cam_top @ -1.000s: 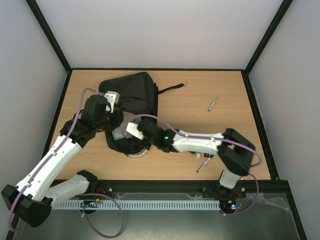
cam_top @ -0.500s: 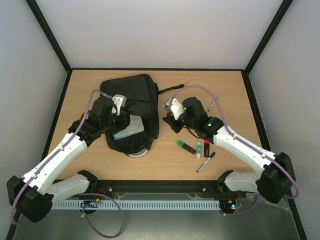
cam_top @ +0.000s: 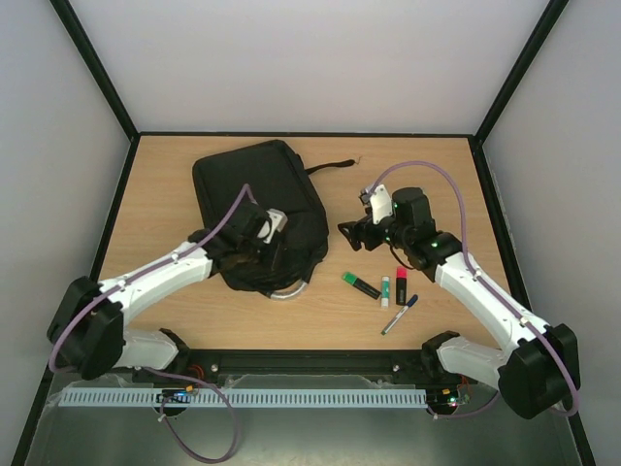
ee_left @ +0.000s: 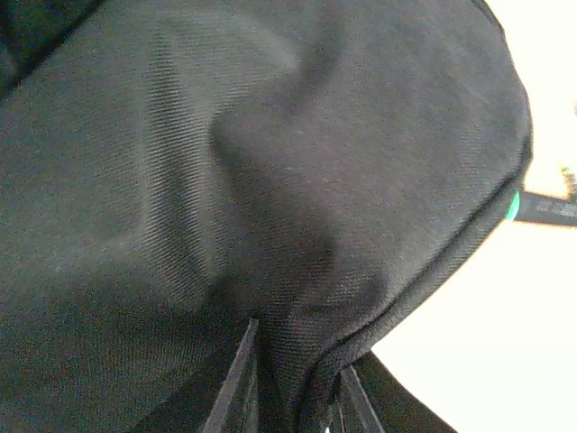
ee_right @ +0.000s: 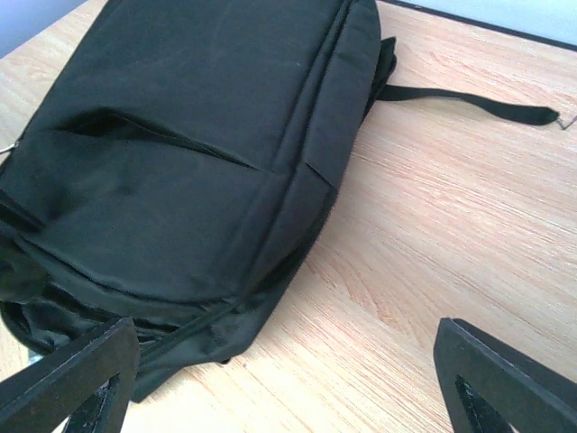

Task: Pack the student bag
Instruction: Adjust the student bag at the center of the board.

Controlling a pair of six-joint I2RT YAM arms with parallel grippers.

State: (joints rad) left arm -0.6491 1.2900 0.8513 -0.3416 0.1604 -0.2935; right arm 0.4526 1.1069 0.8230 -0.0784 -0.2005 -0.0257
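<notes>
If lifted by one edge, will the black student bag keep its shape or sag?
Probably sag: the student bag is soft fabric, visibly creased and dented on top. Pushed, it would likely bunch and drag rather than slide, lying flat and wide on the table. Its loose strap may trail behind.

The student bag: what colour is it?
The student bag is plain black all over, seen best in the right wrist view.
</notes>
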